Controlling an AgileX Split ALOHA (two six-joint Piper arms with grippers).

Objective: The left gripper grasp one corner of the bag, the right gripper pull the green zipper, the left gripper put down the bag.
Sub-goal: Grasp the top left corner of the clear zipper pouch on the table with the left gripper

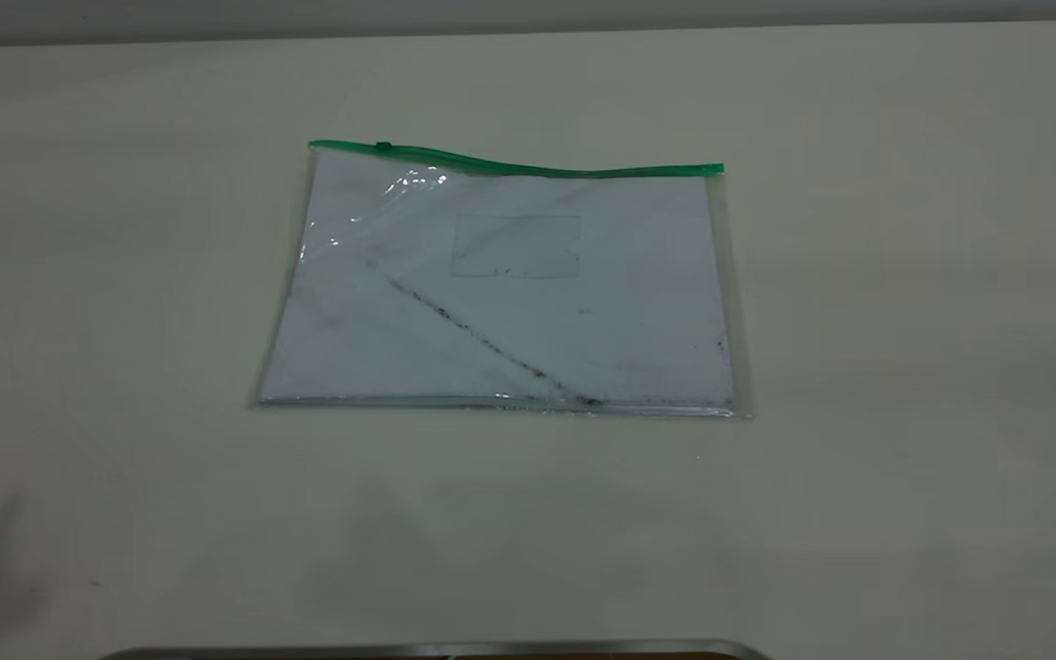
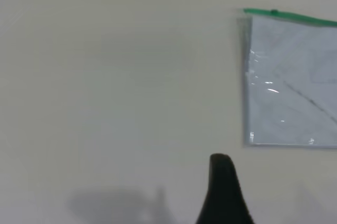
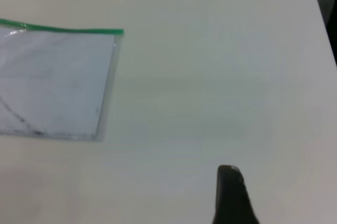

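I see the large flat clear plastic bag (image 1: 500,293) with white paper inside lying flat mid-desk (image 1: 904,367), untouched. Its thin bright green zipper (image 1: 528,166) runs along the far long edge, the small slider tab near the left corner. My left gripper (image 2: 224,190) hangs over bare desk near the bag's left side, the right gripper (image 3: 231,195) well off its right side; only one dark tip shows in each wrist view, so I cannot tell how the jaws stand
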